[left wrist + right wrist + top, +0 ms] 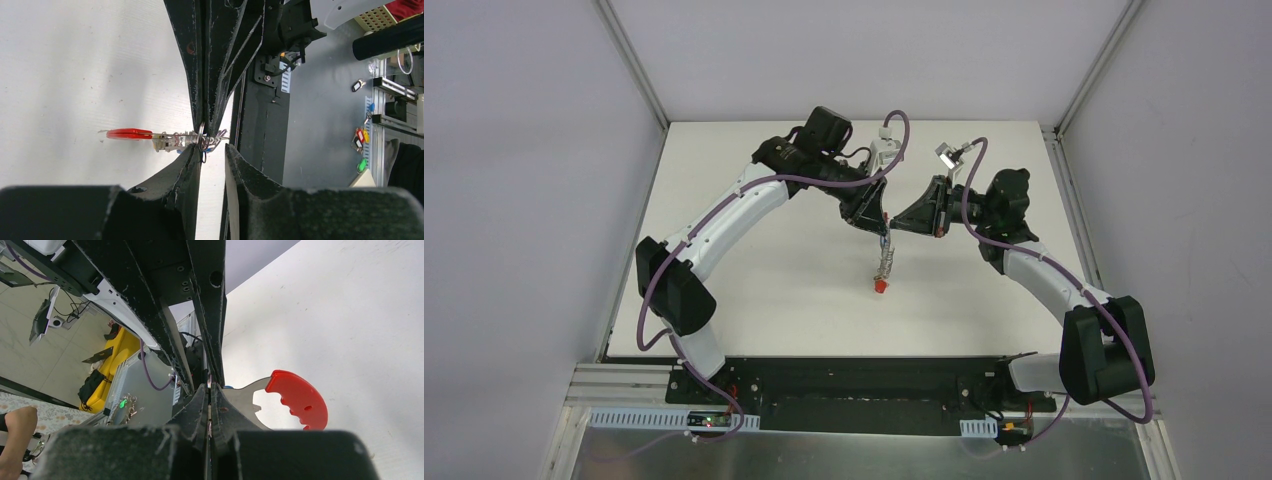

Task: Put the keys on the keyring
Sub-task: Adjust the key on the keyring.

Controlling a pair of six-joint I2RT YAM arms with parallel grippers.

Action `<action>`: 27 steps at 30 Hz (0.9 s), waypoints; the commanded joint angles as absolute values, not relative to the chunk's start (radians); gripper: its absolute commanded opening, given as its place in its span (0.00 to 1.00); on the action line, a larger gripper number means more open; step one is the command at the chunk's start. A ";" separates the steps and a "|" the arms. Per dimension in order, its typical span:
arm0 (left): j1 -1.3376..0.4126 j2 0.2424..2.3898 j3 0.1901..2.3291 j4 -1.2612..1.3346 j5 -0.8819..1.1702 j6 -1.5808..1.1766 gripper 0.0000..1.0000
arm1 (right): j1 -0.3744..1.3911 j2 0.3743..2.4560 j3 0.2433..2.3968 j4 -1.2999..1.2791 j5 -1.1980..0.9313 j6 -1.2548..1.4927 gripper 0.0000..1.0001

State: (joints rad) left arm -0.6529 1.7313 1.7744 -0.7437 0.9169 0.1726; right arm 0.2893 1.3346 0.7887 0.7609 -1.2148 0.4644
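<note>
The keyring (884,268) hangs over the middle of the table between both grippers, red half (881,287) lowest. My right gripper (210,387) is shut on the grey half (244,399), and the red half (297,399) sticks out to its right. In the left wrist view the keyring (129,133) shows edge-on, with its clips (172,140) and small wire rings (210,142) at the right gripper's fingertips (206,120). My left gripper (214,150) is open just below the rings, with nothing between the jaws. No keys show clearly; only a blue sliver (207,150) sits by the rings.
The white table (774,280) is bounded by an aluminium frame (634,60) and grey walls. Both arm bases stand on the black rail (864,385) at the near edge. Off the table, coloured tags (360,137) lie on a grey surface.
</note>
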 commanded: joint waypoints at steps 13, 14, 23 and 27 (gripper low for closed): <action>-0.636 1.712 1.804 -0.700 0.953 0.114 0.30 | 0.264 1.305 0.781 0.858 -1.204 0.483 0.00; -0.635 1.714 1.804 -0.689 0.961 0.102 0.30 | 0.264 1.307 0.781 0.864 -1.206 0.486 0.00; -0.635 1.741 1.795 -0.641 1.002 0.046 0.17 | 0.262 1.313 0.778 0.887 -1.209 0.508 0.00; -0.635 1.748 1.794 -0.622 1.008 0.029 0.16 | 0.264 1.316 0.779 0.893 -1.210 0.514 0.00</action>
State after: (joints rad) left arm -0.6334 1.7443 1.7756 -0.6735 0.9451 0.0620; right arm 0.2684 1.3346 0.7738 0.8238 -1.2087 0.4980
